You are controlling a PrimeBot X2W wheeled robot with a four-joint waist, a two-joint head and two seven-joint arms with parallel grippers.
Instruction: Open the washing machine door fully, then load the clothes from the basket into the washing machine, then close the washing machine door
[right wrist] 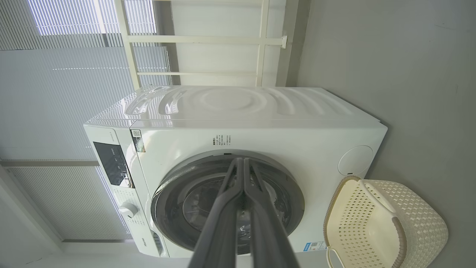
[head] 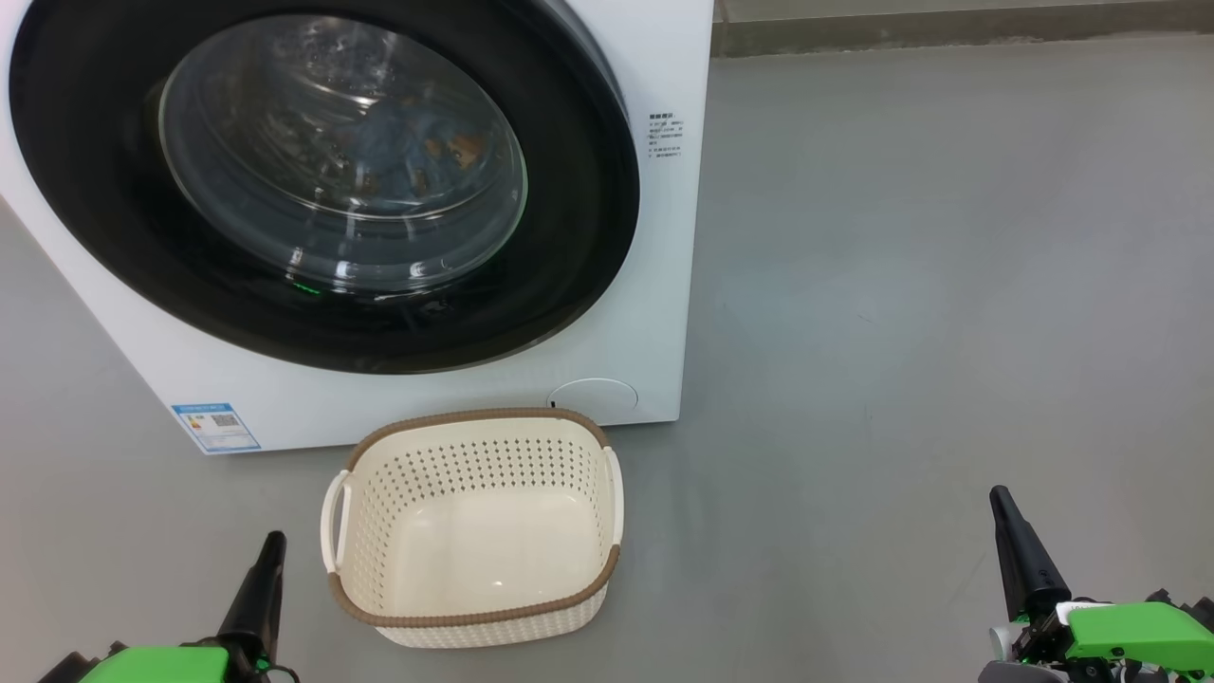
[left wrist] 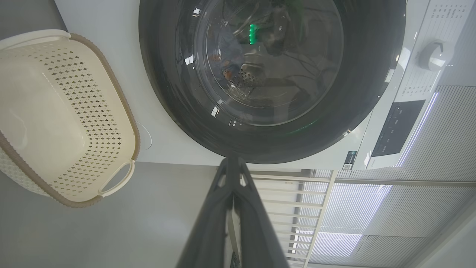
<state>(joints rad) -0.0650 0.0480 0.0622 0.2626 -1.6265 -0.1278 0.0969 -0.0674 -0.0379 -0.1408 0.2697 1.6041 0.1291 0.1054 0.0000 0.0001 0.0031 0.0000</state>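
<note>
Grey floor (head: 901, 285). Empty basket (head: 474, 465) between left gripper (head: 273, 545), right gripper (head: 1001, 503), both closed, empty. Door (head: 332, 171) ahead shut, clothes (head: 417, 142) inside; task seems done, nothing left.

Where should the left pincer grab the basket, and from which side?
Best bet: the white loop handle on the basket's left end, approached from above and the left. It stands off the wall, leaving a gap for one finger, and it faces the left pincer, which is shut. The basket sits upright and empty.
</note>
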